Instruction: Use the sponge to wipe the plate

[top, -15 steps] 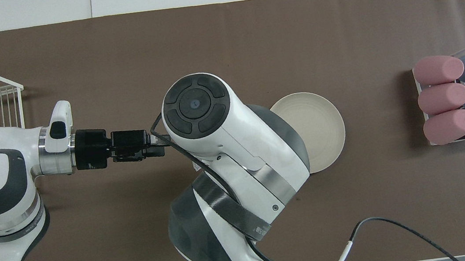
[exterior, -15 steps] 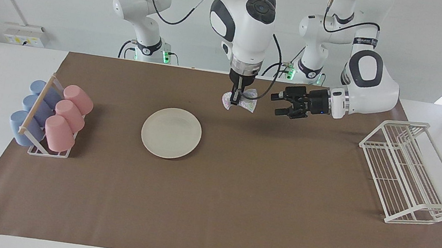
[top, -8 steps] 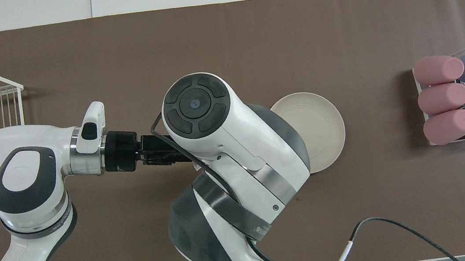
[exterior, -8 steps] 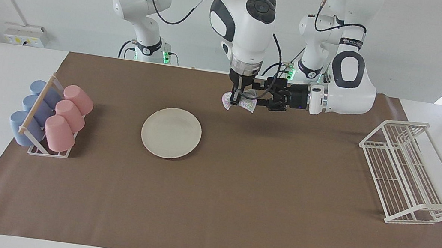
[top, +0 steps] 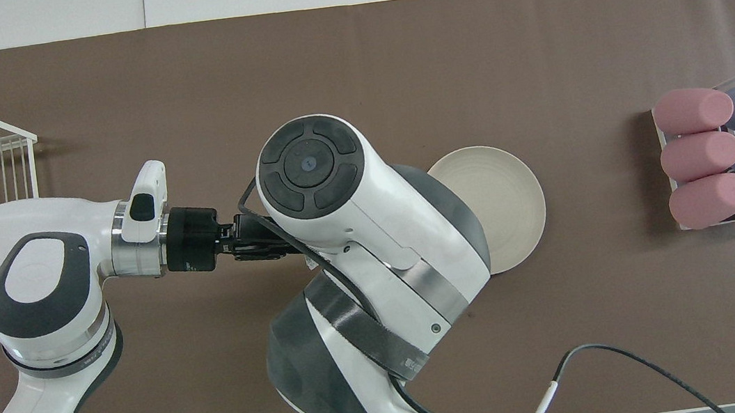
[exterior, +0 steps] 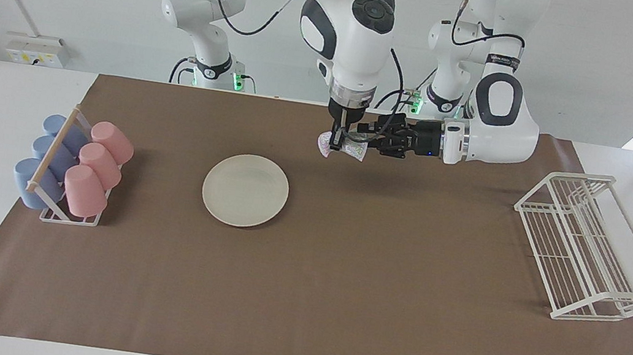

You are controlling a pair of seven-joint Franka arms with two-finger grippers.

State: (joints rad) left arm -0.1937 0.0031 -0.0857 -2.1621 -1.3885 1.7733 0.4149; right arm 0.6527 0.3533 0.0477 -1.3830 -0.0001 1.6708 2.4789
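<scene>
The right gripper [exterior: 336, 141] hung pinching the limp, light-looking sponge [exterior: 346, 148] between closed jaws, while the left gripper [exterior: 367, 137], jaws half closed around its free edge, suited a sideways grip above the mat.

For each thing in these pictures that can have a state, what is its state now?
sponge: held in the air, over the brown mat.
right end effector: shut on the sponge, pointing down.
left end effector: at the sponge, reaching in sideways.
plate: flat on the mat, bare.
cups: lying in their holder.
wire rack: holds nothing.
</scene>
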